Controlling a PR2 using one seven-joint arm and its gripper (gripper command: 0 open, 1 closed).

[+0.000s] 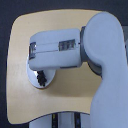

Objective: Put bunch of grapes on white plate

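Grapes cannot be made out anywhere; a dark patch on the white plate (pixel 41 80) may be the bunch or only shadow, too blurred to tell. Nearest the camera, the robot's large pale arm (pixel 107 70) rises along the exterior view's right side of the wooden table (pixel 20 40). Its forearm reaches over the plate, covering the plate's upper half. The gripper itself is hidden, so whether its fingers are spread or clenched cannot be told.

Arm (pixel 75 47) over white plate (pixel 41 79), wooden table (pixel 30 30)
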